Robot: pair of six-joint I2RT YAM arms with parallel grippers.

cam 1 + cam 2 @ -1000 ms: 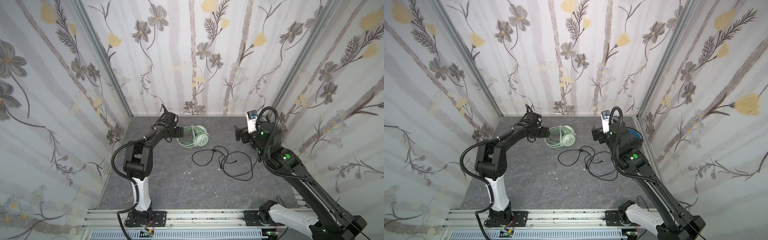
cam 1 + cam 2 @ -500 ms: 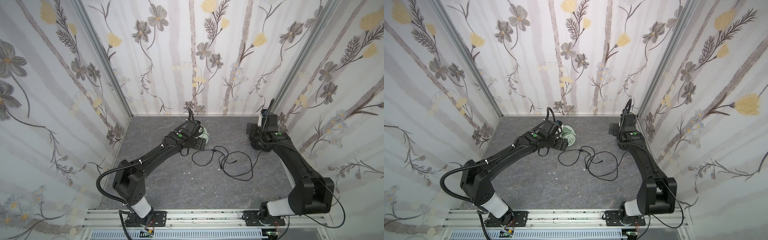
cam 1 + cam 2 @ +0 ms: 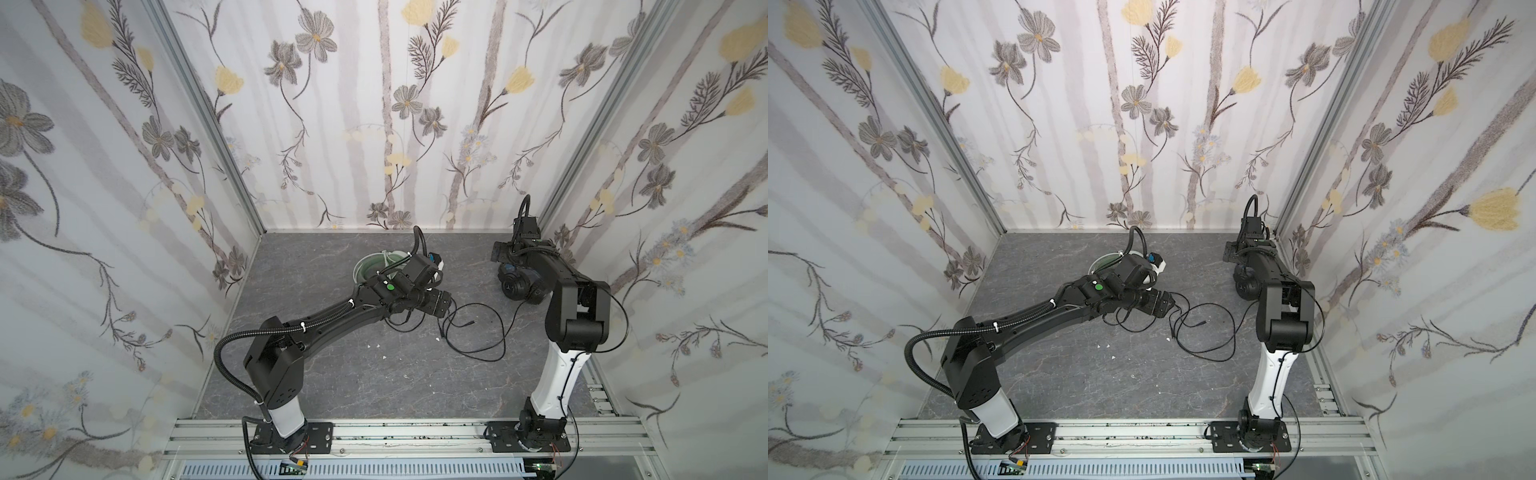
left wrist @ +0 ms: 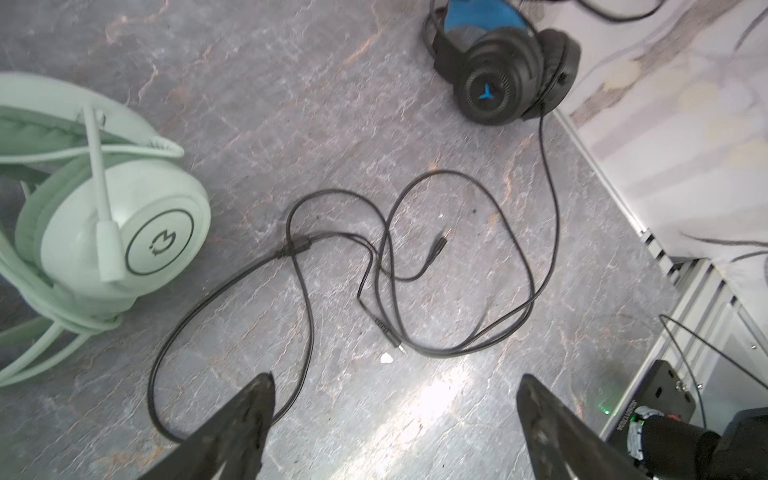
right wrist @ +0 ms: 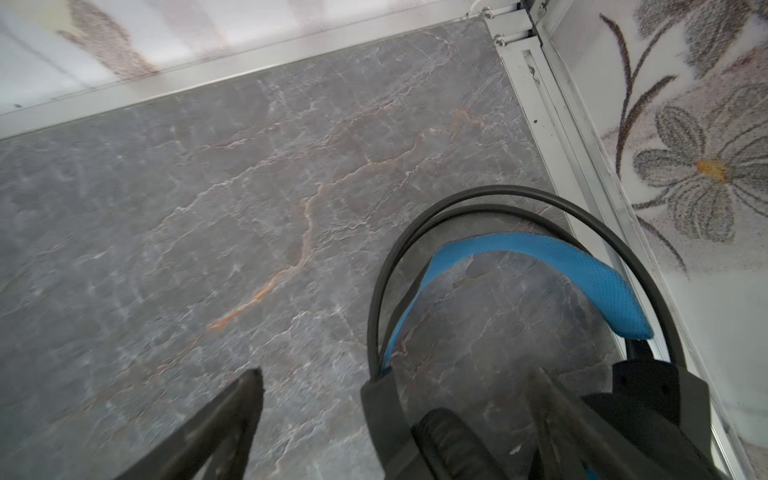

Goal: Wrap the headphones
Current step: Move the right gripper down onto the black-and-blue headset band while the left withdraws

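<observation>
Spanning both top views, the grey desk (image 3: 374,374) carries it all. From 7 o'clock the left arm (image 3: 332,320) reaches toward 1; from 5 the right arm (image 3: 573,299) reaches toward 12. The mint headset (image 4: 104,232) lies at the desk's 12 o'clock, the black headset (image 4: 498,79) at 2, by the wall (image 3: 623,208). Its cable (image 4: 457,266) sprawls in loose loops between them. Over those loops hangs the left gripper (image 4: 395,386), fingers (image 4: 245,415) spread, holding nothing. The right gripper (image 5: 397,374) has its fingers spread, one end of the black headband (image 5: 498,193) between them; contact I cannot tell.
</observation>
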